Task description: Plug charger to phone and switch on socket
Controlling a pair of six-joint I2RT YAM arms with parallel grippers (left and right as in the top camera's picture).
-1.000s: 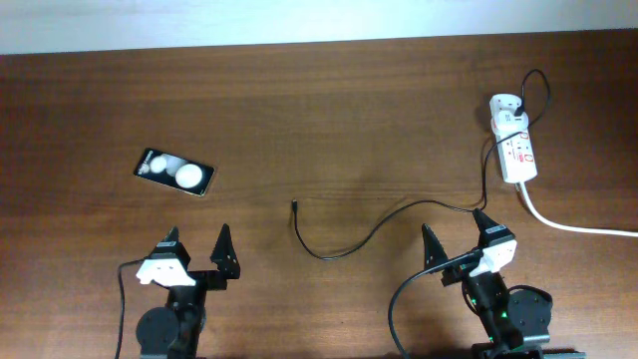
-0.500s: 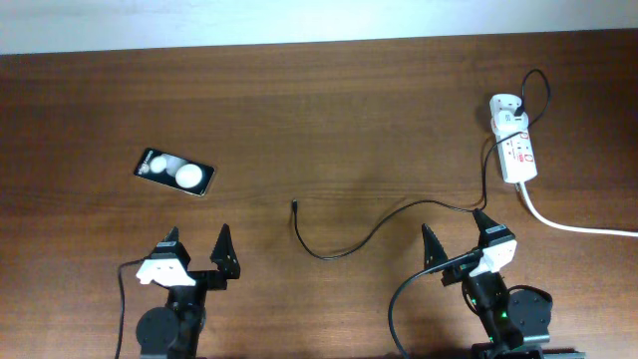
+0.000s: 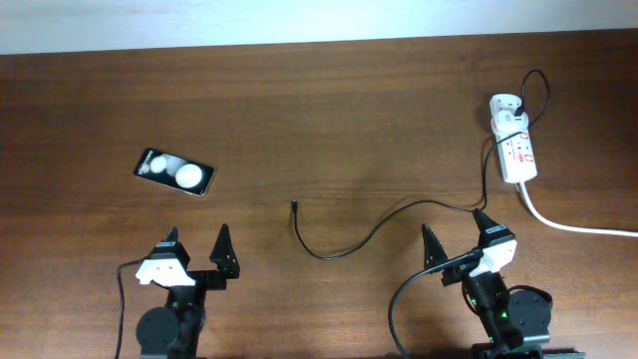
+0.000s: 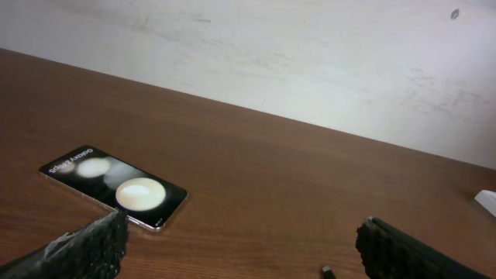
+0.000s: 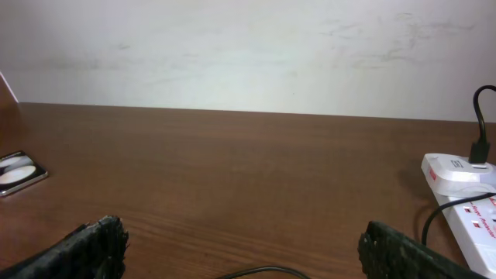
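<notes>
On the brown bench (image 3: 319, 100) seen from overhead, the phone (image 3: 175, 173) lies flat at about 9 o'clock, tilted slightly, with two white blobs on its dark face. The socket (image 3: 519, 156) lies at about 2 o'clock near the right edge. Its thick white cord (image 3: 573, 226) leaves the 6 o'clock end and runs off toward 3 o'clock. The adapter (image 3: 505, 108) sits at the socket's 12 o'clock end. From it the charger (image 3: 359, 239) loops up, crosses back over the socket, drops along its 9 o'clock side and sweeps across the wood toward 9 o'clock. Its plug tip (image 3: 295, 205) lies near the middle of the bench, well apart from the phone and about 4 o'clock from it. The left claw (image 3: 198, 231) sits at 7 o'clock with fingers spread wide over bare wood, the phone at its 11 o'clock. In the left wrist view the phone (image 4: 115, 186) lies just beyond the left finger (image 4: 85, 248). The right claw (image 3: 455, 221) sits at 5 o'clock, its fingers likewise wide apart, with the cable passing just past its tips. In the right wrist view the socket (image 5: 469, 213) lies at 3 o'clock. Whether its switch is on cannot be told.
</notes>
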